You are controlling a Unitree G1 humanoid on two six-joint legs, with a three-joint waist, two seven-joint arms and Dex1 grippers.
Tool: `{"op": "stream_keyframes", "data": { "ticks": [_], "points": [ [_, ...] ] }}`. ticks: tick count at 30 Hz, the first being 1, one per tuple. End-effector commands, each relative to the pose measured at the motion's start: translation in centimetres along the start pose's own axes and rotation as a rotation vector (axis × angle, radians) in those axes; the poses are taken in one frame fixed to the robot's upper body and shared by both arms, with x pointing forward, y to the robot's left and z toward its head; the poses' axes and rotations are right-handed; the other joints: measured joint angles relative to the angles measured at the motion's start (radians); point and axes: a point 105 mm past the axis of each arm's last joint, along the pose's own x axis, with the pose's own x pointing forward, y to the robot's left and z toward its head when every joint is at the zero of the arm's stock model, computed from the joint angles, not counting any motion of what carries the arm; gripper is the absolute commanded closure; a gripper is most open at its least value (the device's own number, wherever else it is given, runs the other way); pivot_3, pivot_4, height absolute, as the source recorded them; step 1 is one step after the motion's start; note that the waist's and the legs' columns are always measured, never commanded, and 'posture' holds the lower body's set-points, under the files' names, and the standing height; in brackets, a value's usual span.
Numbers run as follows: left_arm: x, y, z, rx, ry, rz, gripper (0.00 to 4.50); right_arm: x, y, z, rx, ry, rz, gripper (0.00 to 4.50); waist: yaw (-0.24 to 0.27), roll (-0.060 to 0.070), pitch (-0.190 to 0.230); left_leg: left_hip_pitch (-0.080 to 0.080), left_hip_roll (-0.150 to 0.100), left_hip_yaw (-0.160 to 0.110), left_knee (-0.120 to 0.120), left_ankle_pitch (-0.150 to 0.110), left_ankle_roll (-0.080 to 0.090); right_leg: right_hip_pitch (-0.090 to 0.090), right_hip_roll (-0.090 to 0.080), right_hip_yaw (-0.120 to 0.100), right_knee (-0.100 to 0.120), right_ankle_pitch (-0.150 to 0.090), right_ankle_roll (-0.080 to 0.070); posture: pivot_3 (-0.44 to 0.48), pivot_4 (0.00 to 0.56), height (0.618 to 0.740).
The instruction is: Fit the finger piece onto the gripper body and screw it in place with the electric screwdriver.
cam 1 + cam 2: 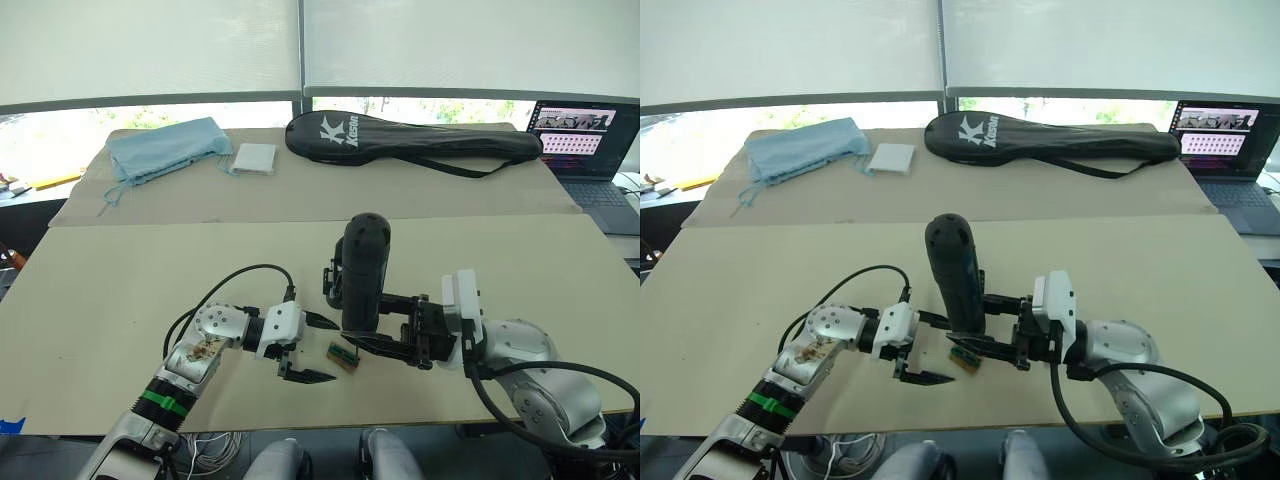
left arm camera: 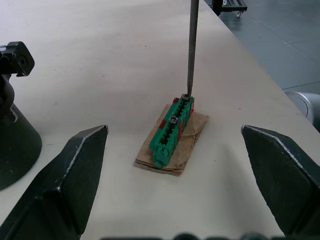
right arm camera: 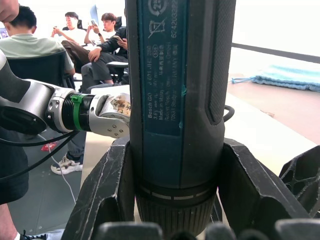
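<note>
Now your right gripper (image 1: 385, 325) clamps the electric screwdriver (image 1: 362, 270) upright, bit on green block's (image 2: 173, 132) screw; left fingers (image 2: 75, 170) spread, flanking.

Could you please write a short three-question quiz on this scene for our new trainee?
1. True or false: the left gripper is clamped on the green block.
2. Which gripper holds the electric screwdriver?
A) left
B) right
C) neither
3. Fill in: in the left wrist view, the metal bit comes down onto a ____ at one end of the green block.

Key
1. False: its fingers stand open on either side of the block, which lies on a scrap of cardboard.
2. B: the right gripper grips it upright.
3. Screw.
</note>
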Motion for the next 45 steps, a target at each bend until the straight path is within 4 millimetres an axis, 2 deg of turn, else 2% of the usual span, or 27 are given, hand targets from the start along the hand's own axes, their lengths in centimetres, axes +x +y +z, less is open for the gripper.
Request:
{"op": "stream_keyframes", "data": {
  "ticks": [1, 20, 25, 36, 41, 45],
  "points": [
    [-0.3, 0.3, 1.1, 0.052, -0.024, 0.010, 0.00, 0.1, 0.1, 1.2, -0.058, -0.039, 0.011, 2.60, 0.000, 0.000, 0.000, 0.000, 0.000, 0.000, 0.000, 0.000, 0.000, 0.000, 0.000, 0.000, 0.000, 0.000, 0.000, 0.000, 0.150, 0.736],
    [-0.3, 0.5, 1.0, 0.051, -0.024, 0.025, 0.00, 0.2, -0.1, 1.3, -0.064, -0.038, 0.025, 2.60, 0.000, 0.000, 0.000, 0.000, 0.000, 0.000, 0.000, 0.000, 0.000, 0.000, 0.000, 0.000, 0.000, 0.000, 0.000, 0.000, 0.150, 0.736],
    [-0.3, 0.5, 1.0, 0.046, -0.024, 0.029, 0.00, 0.2, 0.0, 1.8, -0.072, -0.043, 0.032, 2.60, 0.000, 0.000, 0.000, 0.000, 0.000, 0.000, 0.000, 0.000, 0.000, 0.000, 0.000, 0.000, 0.000, 0.000, 0.000, 0.000, 0.150, 0.736],
    [-1.9, -0.2, 1.8, -0.019, -0.043, 0.038, 0.00, 0.4, 0.0, 5.3, -0.053, -0.068, 0.108, 2.60, -0.001, 0.000, 0.000, 0.000, 0.001, 0.000, 0.000, 0.000, 0.000, 0.000, -0.002, 0.000, 0.000, 0.000, 0.000, 0.000, 0.150, 0.736],
    [-3.5, 0.1, 2.8, -0.066, -0.061, 0.098, 0.00, 2.1, -1.2, 7.8, 0.004, -0.095, 0.179, 2.60, -0.005, 0.000, 0.000, 0.000, 0.001, -0.001, 0.000, 0.000, 0.000, 0.000, -0.002, 0.002, 0.000, 0.000, 0.000, 0.000, 0.150, 0.736],
    [-4.9, 0.6, 2.8, -0.088, -0.037, 0.122, 0.00, 3.3, -2.5, 9.6, 0.051, -0.096, 0.226, 2.60, -0.004, 0.000, 0.000, 0.000, 0.001, -0.001, 0.000, 0.000, 0.000, -0.001, -0.002, 0.002, 0.000, 0.000, 0.000, 0.000, 0.150, 0.736]
  ]
}}
